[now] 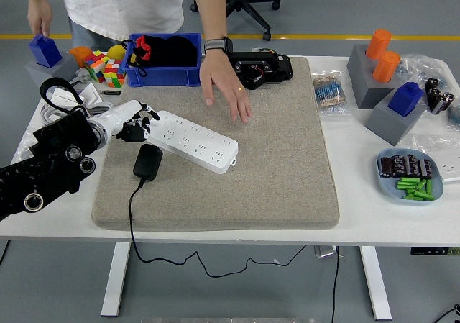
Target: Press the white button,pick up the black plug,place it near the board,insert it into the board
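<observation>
A white power strip (192,141) lies diagonally on the grey felt mat (273,172). The black plug (148,160) rests on the mat just in front of the strip's left end, its cable trailing off the table's near edge. My left hand (136,124) hovers at the strip's left end with its fingers loosely curled and nothing in them. A person stands at the far side and holds one hand (226,85) spread flat over the mat just behind the strip. The right arm is out of view.
A blue bin (188,75) with black items and a black device (251,68) stand at the mat's far edge. Puzzle cubes (104,67) and a blue block on a grey stand (46,52) lie far left. At right are grey stands with orange and blue pieces and a dish (392,180) of small parts.
</observation>
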